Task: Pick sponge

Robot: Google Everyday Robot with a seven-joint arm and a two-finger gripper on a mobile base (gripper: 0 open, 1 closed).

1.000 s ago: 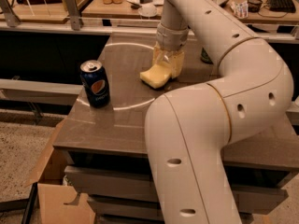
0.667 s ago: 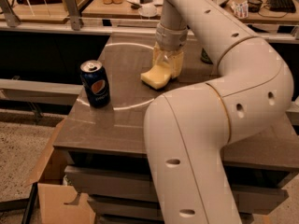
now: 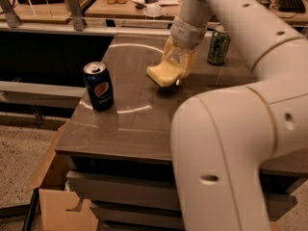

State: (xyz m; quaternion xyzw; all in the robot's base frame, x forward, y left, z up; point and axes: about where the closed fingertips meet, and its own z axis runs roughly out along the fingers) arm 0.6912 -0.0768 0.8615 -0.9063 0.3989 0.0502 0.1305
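The pale yellow sponge [image 3: 161, 75] is near the middle of the dark tabletop [image 3: 139, 124], tilted, with a shadow under it. It seems to hang just above the surface. My gripper [image 3: 177, 70] comes down from above. Its cream fingers [image 3: 186, 61] are closed on the sponge's right end. The sponge's dark green face does not show.
A blue Pepsi can [image 3: 98, 86] stands to the left near the table's left edge. A green can [image 3: 219, 44] stands at the back right. My large white arm [image 3: 231, 143] covers the front right of the table. A cardboard box [image 3: 53, 206] sits on the floor at lower left.
The arm has swung clear of the table's back right, so the green can now shows. The sponge sits in the gripper at much the same spot, tilted and slightly raised.
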